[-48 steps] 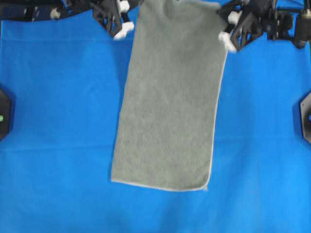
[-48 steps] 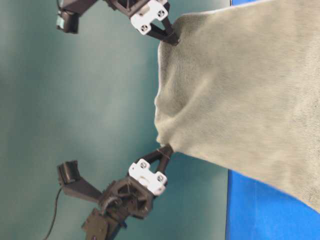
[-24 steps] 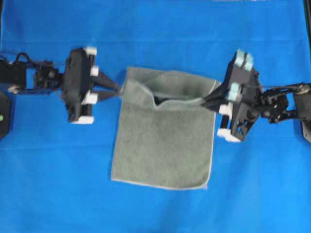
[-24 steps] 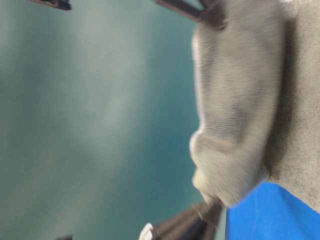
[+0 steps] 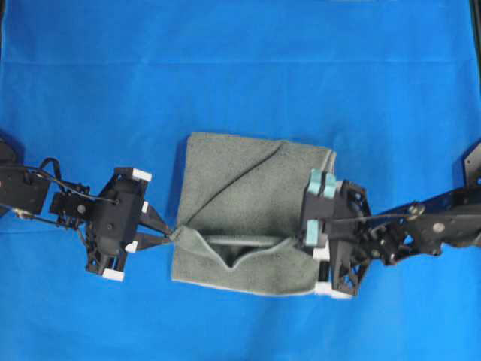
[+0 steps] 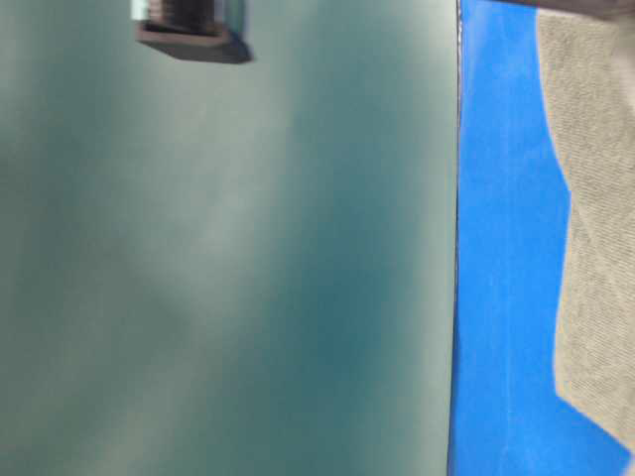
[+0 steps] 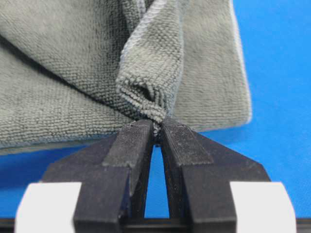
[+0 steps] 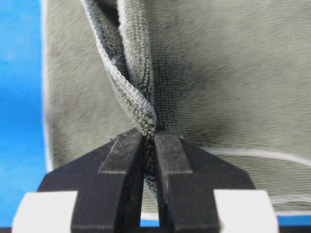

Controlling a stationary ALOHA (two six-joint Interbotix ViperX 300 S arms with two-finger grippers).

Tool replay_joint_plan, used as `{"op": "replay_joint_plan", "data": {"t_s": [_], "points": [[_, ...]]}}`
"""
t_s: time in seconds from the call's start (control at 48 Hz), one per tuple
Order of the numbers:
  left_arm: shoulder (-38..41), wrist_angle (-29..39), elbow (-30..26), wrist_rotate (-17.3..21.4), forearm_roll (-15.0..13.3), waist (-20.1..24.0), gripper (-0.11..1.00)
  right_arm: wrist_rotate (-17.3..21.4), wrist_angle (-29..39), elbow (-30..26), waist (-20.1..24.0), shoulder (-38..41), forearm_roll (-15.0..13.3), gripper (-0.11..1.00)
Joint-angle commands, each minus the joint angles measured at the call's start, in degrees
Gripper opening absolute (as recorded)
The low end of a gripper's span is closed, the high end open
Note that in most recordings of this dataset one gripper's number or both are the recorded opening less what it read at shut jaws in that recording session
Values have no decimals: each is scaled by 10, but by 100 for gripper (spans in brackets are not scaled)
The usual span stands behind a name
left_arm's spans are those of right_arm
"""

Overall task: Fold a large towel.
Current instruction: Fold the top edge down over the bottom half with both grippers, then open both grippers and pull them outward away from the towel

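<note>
The large towel (image 5: pixel 248 188) lies grey-green on the blue covering, its upper layer doubled over toward the near edge and sagging in the middle. My left gripper (image 5: pixel 174 235) is shut on the towel's left corner, bunched between the tips (image 7: pixel 155 127). At the right side of the folded edge, my right gripper (image 5: pixel 304 242) is shut on the other corner, and a twisted ridge of towel (image 8: pixel 141 107) rises from its tips (image 8: pixel 149 136). The held edge hangs just short of the towel's near hem. In the table-level view only a strip of towel (image 6: pixel 595 248) shows.
The bright blue table covering (image 5: pixel 240 68) spreads on all sides of the towel. Black fixtures sit at the table's right edge (image 5: pixel 473 162) and left edge (image 5: pixel 4 150). A dark part of an arm (image 6: pixel 189 25) shows at the top of the table-level view.
Both grippers have carried the towel's far edge from the far side across the towel to near its front hem, laying the cloth double. Both stayed shut on their corners.
</note>
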Motion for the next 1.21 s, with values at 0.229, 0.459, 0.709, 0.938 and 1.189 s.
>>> {"op": "replay_joint_plan", "data": {"t_s": [0.229, 0.459, 0.709, 0.938, 1.189], "points": [[18, -29, -20, -5, 1, -8, 6, 1, 1, -11, 8, 2, 17, 6], [16, -23, -25, -18, 1, -12, 9, 1, -2, -15, 11, 2, 19, 19], [-40, 36, -33, -46, 1, -65, 79, 1, 7, -29, 56, -2, 19, 64], [-135, 102, -30, -68, 1, -86, 73, 0, 11, -40, 85, -39, 17, 58], [-297, 139, -37, -45, 9, -85, 72, -1, 80, -37, 85, -145, -47, 58]]}}
